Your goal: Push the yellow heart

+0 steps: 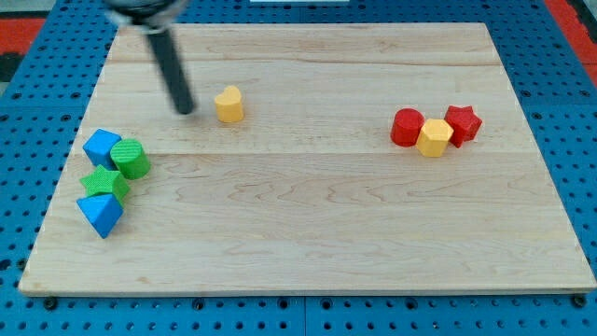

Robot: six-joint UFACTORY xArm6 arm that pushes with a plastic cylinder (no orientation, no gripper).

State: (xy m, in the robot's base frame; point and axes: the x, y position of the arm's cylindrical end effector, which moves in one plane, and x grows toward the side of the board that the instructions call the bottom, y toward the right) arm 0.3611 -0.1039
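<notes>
**Counter inventory: tip beside the yellow heart**

Item 1. My tip (184,109): lower end of the dark rod, resting on the counter (308,215) in the view's upper left. This end effector is a plain rod with nothing to part or clamp.

Item 2. Yellow heart (229,104): just to the view's right of my tip, with a narrow strip of wood between them; not touching.

Item 3. Left cluster, near the view's left edge: blue cube (100,147), green cylinder (131,159), green star (104,182) and a blue block (101,214), packed close together, well below and left of my tip.

Item 4. Right cluster: red cylinder (406,127), yellow hexagonal block (435,138), red star (463,122), pressed side by side, well apart from the heart.
</notes>
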